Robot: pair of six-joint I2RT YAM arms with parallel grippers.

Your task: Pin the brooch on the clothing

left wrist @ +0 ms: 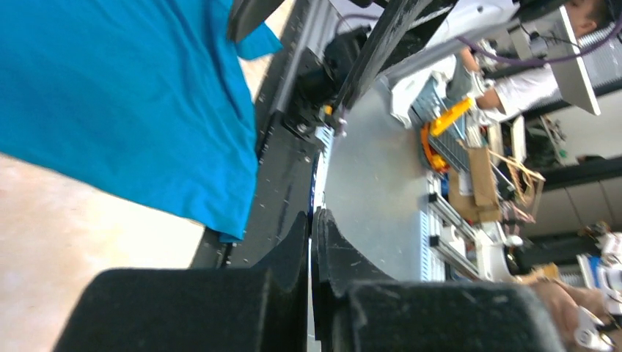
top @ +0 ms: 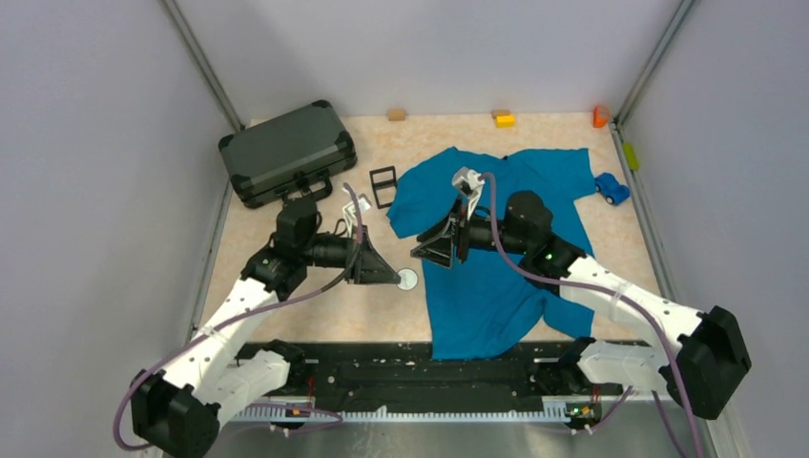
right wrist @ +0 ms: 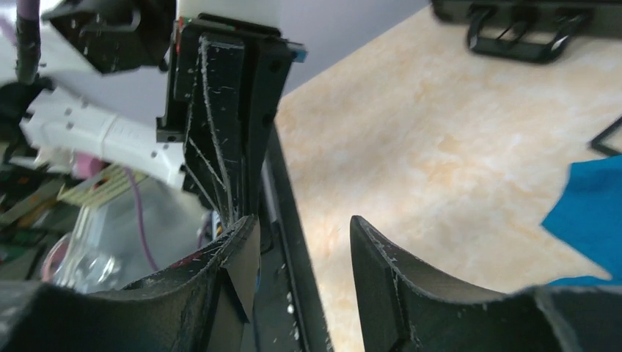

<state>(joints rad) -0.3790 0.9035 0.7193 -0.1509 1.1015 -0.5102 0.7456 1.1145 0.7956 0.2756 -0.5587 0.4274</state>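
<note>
Currently the left gripper [top: 395, 277] has its jaws closed flat together, with the fingers pointing right and slightly near, toward the clothing [top: 496, 286]. At its very tip is the brooch [top: 407, 279], a small round disc that looks pale from above. It is held in the fingertips, over bare table [top: 315, 305], just left of the shirt's left edge. The disc is pinched. The right gripper [right wrist: 302, 224] is released, jaws apart and empty. It points left above the shirt edge, just to the far right of the brooch. Judgement: the left arm is nearer, and the coming move hands the disc to the right gripper. Being round, the disc sets no approach axis.
</note>
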